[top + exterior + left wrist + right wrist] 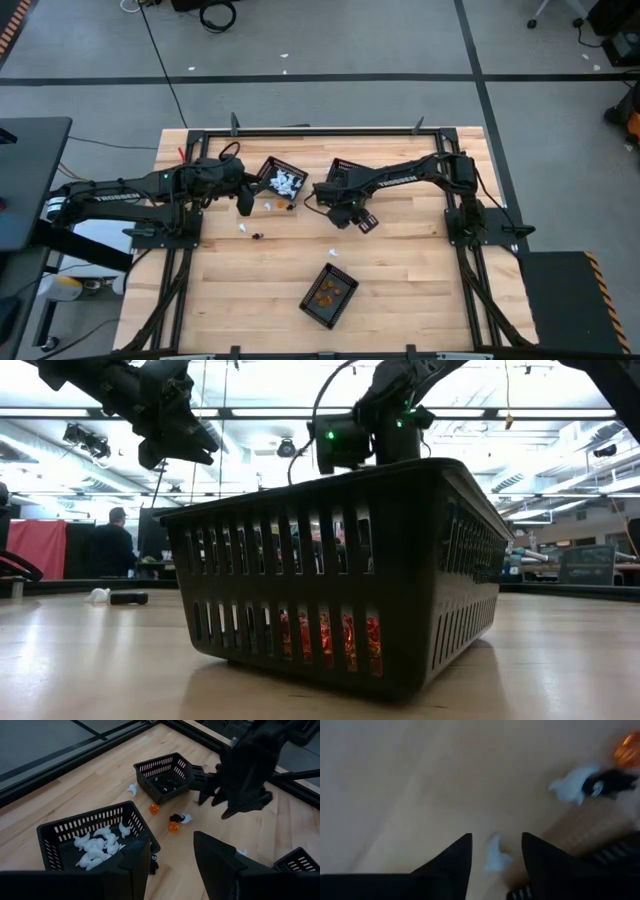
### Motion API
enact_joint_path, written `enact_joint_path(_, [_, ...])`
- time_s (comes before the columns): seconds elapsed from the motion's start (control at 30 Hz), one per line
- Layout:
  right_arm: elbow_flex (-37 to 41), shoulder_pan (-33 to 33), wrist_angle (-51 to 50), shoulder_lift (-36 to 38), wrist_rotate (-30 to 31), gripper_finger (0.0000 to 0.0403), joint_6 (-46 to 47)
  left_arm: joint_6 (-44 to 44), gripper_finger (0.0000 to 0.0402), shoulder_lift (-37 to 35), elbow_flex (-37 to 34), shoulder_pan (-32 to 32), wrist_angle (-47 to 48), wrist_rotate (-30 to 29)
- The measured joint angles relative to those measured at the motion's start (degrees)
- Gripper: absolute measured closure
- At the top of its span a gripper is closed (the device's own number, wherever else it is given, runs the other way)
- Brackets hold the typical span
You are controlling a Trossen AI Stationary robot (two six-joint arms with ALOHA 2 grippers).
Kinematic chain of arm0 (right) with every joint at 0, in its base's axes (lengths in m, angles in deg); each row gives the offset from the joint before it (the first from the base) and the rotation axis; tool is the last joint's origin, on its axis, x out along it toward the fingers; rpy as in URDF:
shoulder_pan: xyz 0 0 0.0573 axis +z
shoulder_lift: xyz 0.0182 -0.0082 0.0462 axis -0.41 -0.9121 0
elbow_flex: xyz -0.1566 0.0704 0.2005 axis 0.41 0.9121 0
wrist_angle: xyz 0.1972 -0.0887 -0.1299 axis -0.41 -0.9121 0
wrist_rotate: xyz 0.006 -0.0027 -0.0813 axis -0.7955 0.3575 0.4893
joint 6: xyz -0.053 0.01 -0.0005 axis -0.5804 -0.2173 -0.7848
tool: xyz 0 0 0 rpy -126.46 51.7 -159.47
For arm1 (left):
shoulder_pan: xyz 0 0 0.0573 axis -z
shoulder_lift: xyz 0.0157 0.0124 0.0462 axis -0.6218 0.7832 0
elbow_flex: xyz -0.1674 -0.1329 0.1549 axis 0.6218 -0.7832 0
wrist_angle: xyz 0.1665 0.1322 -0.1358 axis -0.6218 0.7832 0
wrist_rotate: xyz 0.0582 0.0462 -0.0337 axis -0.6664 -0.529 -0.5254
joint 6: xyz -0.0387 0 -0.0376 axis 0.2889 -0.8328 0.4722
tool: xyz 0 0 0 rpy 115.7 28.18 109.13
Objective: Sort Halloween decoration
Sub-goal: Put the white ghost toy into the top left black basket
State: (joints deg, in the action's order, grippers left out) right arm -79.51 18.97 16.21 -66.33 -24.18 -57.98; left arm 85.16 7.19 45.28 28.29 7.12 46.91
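Tiny trinkets (172, 826): white ghosts, orange pumpkins, blk bits. L fingers (172, 865) released; R fingers (495, 852) released.

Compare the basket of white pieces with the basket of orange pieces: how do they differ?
The white-piece basket sits at the table's far side, between the two arms; the orange-piece basket sits alone near the front edge. The first holds a heap of white ghost-like trinkets, the second only a few orange ones. Loose trinkets lie beside the first, only one beside the second. Both are black slotted rectangles set askew.
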Motion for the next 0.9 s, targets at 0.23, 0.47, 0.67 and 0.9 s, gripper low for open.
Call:
enact_joint_path(0.23, [4.31,-0.35,-0.35,-0.14,2.42,0.0225,-1.41,0.53,0.0241,0.00,0.00,0.00,0.00,0.00])
enact_joint_path(0.47, [7.60,-0.11,2.40,0.16,6.39,0.0246,-1.40,0.55,0.0241,0.00,-0.02,-0.01,0.00,-0.02])
enact_joint_path(0.67, [6.40,-0.17,1.56,-0.11,5.15,0.0259,3.31,0.55,0.0241,0.00,-0.02,-0.01,0.00,-0.02])
enact_joint_path(0.9, [2.60,-2.43,-5.66,3.49,-12.52,0.0258,23.18,0.42,0.0241,0.00,-0.02,-0.02,0.04,-0.02])
